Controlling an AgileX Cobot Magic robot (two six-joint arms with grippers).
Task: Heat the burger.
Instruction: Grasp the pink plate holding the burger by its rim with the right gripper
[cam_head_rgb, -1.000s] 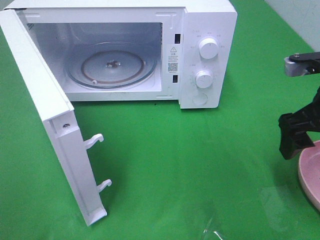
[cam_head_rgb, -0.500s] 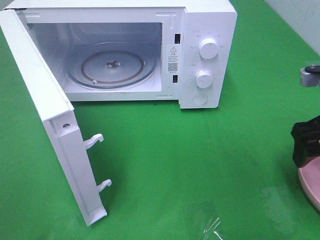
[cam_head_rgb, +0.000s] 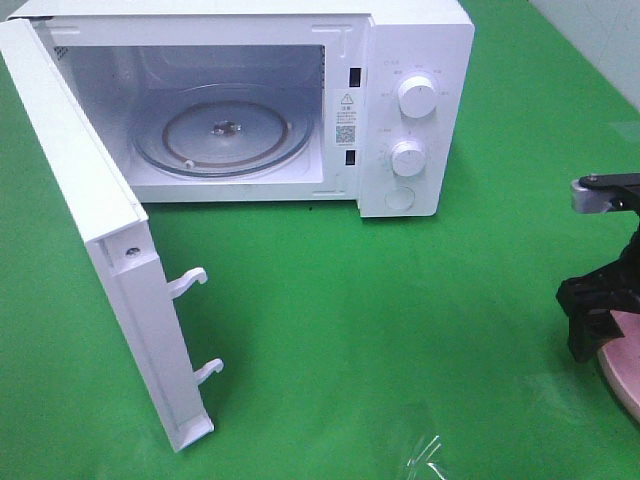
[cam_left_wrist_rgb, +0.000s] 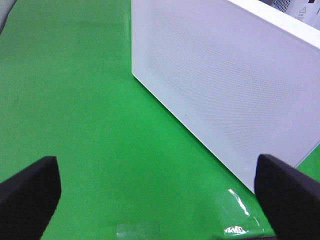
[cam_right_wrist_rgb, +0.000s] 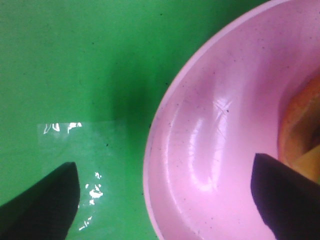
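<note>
**Supervisor:** Location of the burger?

**Inspector:** On the pink plate, which sits by the right edge of the green tabletop, toward the front. Only a sliver of orange-brown bun with some yellow below it shows, at the border of the right wrist view. The high view cuts it off.

**Supervisor:** Right claw?

**Inspector:** Spread wide. It hangs over the plate's rim, one finger above bare tabletop and the other above the plate's inner surface, close to the burger. It grips nothing. I cannot tell whether a finger touches the plate. A patch of clear tape lies on the tabletop just outside the rim.

**Supervisor:** Left claw?

**Inspector:** Also spread, with nothing between the fingers. It faces the outer side of the microwave door, apart from it. The high view does not show it.

**Supervisor:** The microwave?

**Inspector:** It stands at the rear of the tabletop, left of the middle. The door is swung fully open toward the front left corner, and its two latch hooks are exposed. The glass turntable is visible inside. Two round knobs sit on the control panel. The plate lies well apart from the opening.
</note>
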